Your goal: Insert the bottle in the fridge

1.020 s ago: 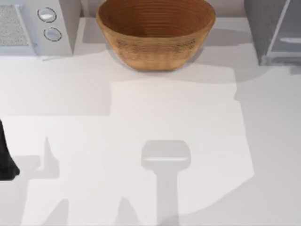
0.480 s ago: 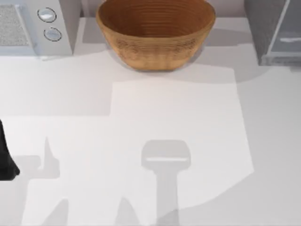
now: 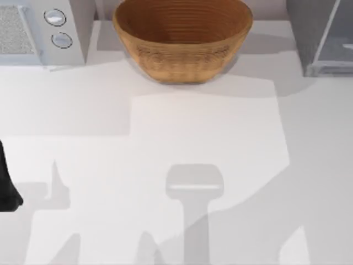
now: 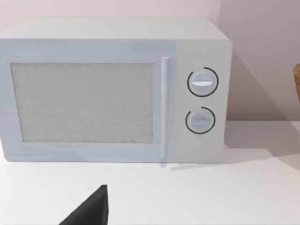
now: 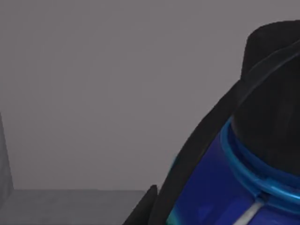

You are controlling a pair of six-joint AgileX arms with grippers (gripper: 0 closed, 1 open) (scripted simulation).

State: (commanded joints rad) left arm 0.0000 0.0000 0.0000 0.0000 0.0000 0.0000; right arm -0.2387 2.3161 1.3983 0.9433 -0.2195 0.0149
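At about nine o'clock on the white counter (image 3: 182,132), at the top view's left edge, a black part of the left arm (image 3: 6,187) sits parked; whether its gripper (image 4: 89,211) is open or closed I cannot tell, as the left wrist view catches just a dark wedge of it low in front of the grey appliance (image 4: 112,89). That appliance (image 3: 38,30), with a speckled door panel and two round knobs (image 4: 202,82), stands at roughly ten to eleven o'clock on the counter. At twelve o'clock sits a wide woven basket (image 3: 182,38), brown and ribbed inside, resting on the counter between the appliance and the fridge (image 3: 322,36). The fridge, a plain grey box with a pale glassy panel and light frame, stands at about one to two o'clock at the back right corner. Broad grey shadows lie over the middle and lower part of the counter. In the right wrist view, the bottle (image 5: 220,187) fills the lower right, its dark blue shoulder, turquoise ring and black screw cap (image 5: 272,103) very close to the camera, with a black finger (image 5: 197,154) of the right gripper pressed along its side, so the gripper is clamped on the bottle. Behind it is a flat grey wall and a grey floor surface, which looks like the fridge's interior.
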